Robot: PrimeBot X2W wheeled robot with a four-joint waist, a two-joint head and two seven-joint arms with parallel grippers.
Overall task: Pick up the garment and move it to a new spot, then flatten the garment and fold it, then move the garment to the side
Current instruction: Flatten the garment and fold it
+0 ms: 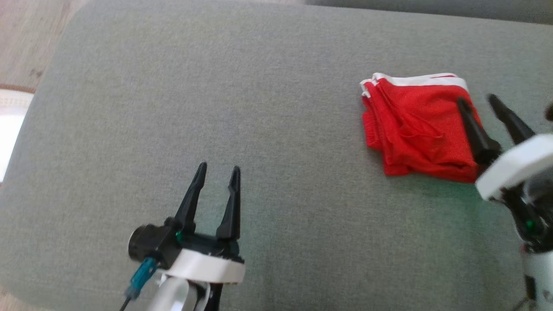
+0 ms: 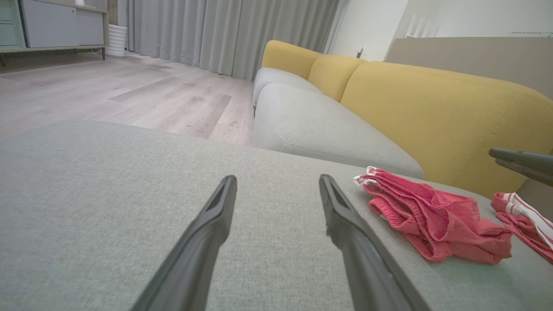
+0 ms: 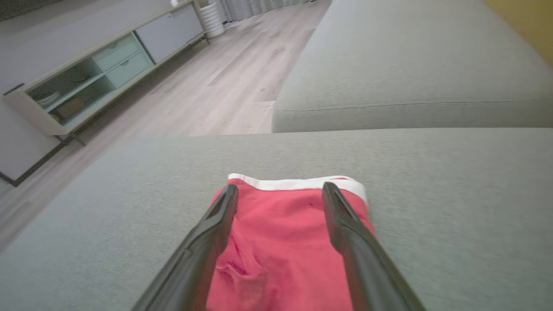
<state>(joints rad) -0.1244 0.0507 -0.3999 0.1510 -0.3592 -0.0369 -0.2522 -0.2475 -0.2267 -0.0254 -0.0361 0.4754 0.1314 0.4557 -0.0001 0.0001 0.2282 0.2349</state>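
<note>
Fabric, grey and woven, covers the wide seat cushion [image 1: 259,108] in the head view. On its right part lies the garment [image 1: 410,125], a folded piece of red mesh cloth with a white band along its far edge. The right gripper [image 1: 477,99] stands at the garment's right edge with its two dark fingers spread wide and nothing between them; one finger lies across the red cloth and the other is off to its side. The left gripper [image 1: 219,167] is at the lower middle, well apart from the garment, fingers parted and empty.

The left wrist view looks across the cushion [image 2: 108,194] between the spread fingers of the left gripper [image 2: 277,179]. The garment [image 2: 432,216] lies to the right, and a second piece of red cloth with white stripes [image 2: 522,220] lies just beyond it. A mustard-yellow sofa backrest [image 2: 432,112] rises behind, beside pale wooden floor [image 2: 151,90].

The right wrist view shows the right gripper [image 3: 280,189] wide open over the garment [image 3: 281,233], gripping nothing. The white band lies just past its fingertips.
</note>
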